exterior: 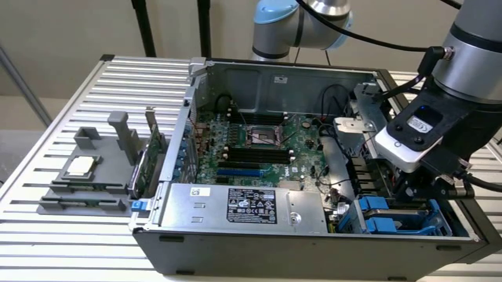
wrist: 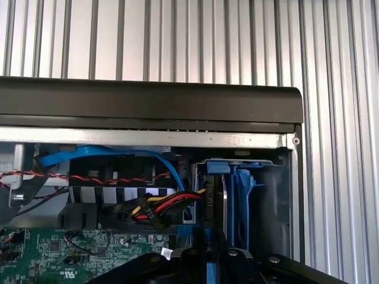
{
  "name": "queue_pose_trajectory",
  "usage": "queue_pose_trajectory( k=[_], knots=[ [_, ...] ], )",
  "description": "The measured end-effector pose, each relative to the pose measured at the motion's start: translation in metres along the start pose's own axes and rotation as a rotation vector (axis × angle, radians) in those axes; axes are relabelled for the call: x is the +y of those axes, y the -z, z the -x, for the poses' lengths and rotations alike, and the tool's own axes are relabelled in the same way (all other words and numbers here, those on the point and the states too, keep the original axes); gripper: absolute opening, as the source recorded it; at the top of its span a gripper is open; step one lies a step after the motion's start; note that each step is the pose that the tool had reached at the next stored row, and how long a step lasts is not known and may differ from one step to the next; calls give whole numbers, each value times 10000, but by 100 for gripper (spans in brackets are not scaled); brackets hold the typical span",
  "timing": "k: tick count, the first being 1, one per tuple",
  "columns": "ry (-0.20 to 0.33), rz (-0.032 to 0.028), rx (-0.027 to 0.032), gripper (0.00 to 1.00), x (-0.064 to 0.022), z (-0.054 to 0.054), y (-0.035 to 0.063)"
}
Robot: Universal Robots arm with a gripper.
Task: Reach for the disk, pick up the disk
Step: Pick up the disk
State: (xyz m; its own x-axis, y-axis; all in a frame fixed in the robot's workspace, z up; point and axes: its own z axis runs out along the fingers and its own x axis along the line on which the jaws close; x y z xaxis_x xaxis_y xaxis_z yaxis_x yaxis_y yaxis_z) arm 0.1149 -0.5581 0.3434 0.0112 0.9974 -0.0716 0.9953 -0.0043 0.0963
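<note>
Counter (exterior: 47, 247): a ribbed, pale metal top carried everything; it showed bare at 7 o'clock of the exterior view.
Computer case (exterior: 298, 249): it lay open on its side on the counter, filling the middle and the exterior view's right.
Arm (exterior: 478, 64): the grey arm came down from 1 o'clock and ended over the case's drive bay at 4 o'clock.
Power-supply box (exterior: 243, 205): silver, black-labelled, it sat along the case's near wall at 6 o'clock, just beside the bay and not the target.
Motherboard (exterior: 259, 147): green, it lay at the centre of the case.
Disk (exterior: 392, 220): it stood in the bay at 4 o'clock, marked by its blue carrier rails; in the wrist view it stood on edge, a thin silver face between blue rails (wrist: 234, 201).
Tool (exterior: 427, 191): it hung directly above the disk, close over the blue rails; contact could not be judged. Its fingers were nearly together.
Deciding relation: the disk lay straight below the tool, its long axis running into the bay.
Chip (exterior: 82, 166): small, square, silver-topped, it rested on a grey fixture at 9 o'clock, well apart.
</note>
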Motion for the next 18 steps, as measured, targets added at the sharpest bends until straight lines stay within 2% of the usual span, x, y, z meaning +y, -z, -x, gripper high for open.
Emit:
queue_pose_trajectory(
  k=[18],
  knots=[
    [78, 5, 13, 16, -16, -15, -22]
  ],
)
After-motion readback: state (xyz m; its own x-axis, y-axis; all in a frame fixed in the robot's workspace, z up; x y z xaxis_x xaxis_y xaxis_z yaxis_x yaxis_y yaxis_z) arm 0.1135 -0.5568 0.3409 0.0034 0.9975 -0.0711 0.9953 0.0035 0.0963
